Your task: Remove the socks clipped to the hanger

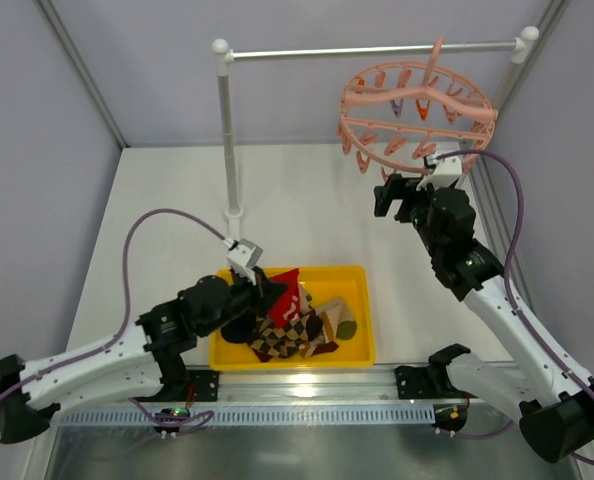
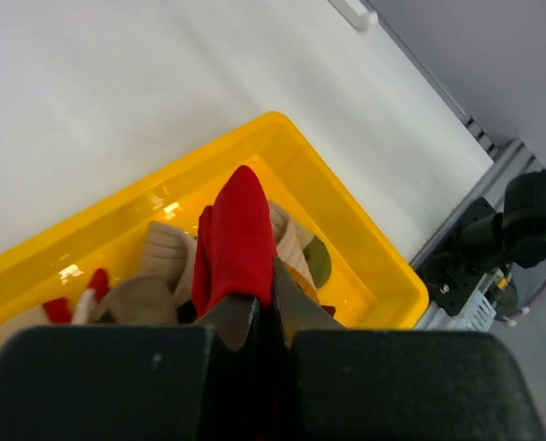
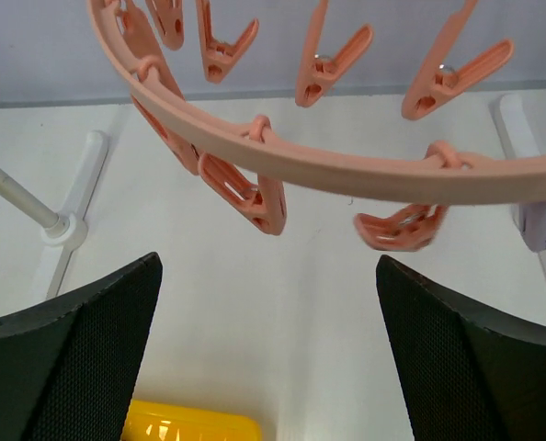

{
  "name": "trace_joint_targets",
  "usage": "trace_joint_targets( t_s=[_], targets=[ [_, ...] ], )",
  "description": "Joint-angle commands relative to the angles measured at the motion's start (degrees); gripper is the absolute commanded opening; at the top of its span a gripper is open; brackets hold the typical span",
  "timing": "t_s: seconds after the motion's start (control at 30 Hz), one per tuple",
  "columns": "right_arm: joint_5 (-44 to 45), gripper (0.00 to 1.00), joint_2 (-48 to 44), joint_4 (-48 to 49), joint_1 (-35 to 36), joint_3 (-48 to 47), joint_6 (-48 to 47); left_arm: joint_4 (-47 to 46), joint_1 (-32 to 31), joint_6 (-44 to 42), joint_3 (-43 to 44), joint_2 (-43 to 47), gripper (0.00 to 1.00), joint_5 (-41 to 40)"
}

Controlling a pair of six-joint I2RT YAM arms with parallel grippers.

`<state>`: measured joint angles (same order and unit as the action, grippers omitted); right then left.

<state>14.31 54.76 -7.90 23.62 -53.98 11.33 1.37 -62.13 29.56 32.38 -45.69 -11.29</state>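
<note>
While the left gripper [image 2: 271, 296] is pinching the red sock [image 2: 241, 234] over the yellow bin [image 2: 369, 243], the cloth may be clinging at release and trailing over the wall. Other socks [image 1: 295, 335] are lying in the bin. Far right, the right gripper [image 3: 268, 276] is hovering spread just below the hanger [image 3: 346, 175], whose visible clips [image 3: 245, 188] are dangling bare; rising carelessly, it could be knocking the ring off the stand [image 1: 227, 130]

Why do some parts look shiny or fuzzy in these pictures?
Left wrist view: white glare spots on the yellow tray; the left jaws, holding the red sock, are dark with little detail. Right wrist view: one pink clip looks blurrier than its neighbours. Top view: even light, only soft shadows.
</note>
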Motion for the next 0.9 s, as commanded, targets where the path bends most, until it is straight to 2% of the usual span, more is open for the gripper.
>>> trace_joint_targets(
  t_s=[0.0, 0.03, 0.1, 0.23, 0.37, 0.43, 0.6, 0.87],
  targets=[
    [-1.91, 0.98, -1.32, 4.46, -0.06, 3.43, 1.06, 17.68, -0.19, 0.23, 1.19, 12.71, 0.0, -12.43],
    [-2.09, 0.98, -1.41, 4.73, -0.15, 4.05, 0.89, 24.06, -0.19, 0.41, 2.32, 15.26, 0.0, -14.27],
    [-2.26, 0.98, -1.5, 4.74, -0.06, 5.28, 0.01, 29.19, -0.27, 2.77, 4.0, 22.38, 0.0, -19.27],
    [-0.95, 0.98, -2.55, 3.86, -0.24, 7.12, -0.09, 32.03, -0.45, 2.17, 7.52, 18.11, 0.0, -17.8],
    [0.28, 1.0, -5.36, 3.68, -0.24, 10.63, 0.97, 28.71, -0.54, -0.03, 7.7, 11.26, 0.0, -14.83],
    [1.42, 1.0, -6.85, 2.89, -0.24, 11.87, 1.41, 26.51, -0.54, -1.17, 7.17, 7.3, 0.0, -10.7],
    [3.36, 0.99, -10.99, 1.14, -0.41, 15.21, 2.11, 17.11, -0.63, -1.7, 5.15, 2.98, 0.0, -6.56],
    [4.24, 1.0, -14.94, -1.06, -0.41, 18.47, 3.87, 11.99, -1.85, -0.12, 2.25, -2.82, 0.0, -2.51]
  ],
)
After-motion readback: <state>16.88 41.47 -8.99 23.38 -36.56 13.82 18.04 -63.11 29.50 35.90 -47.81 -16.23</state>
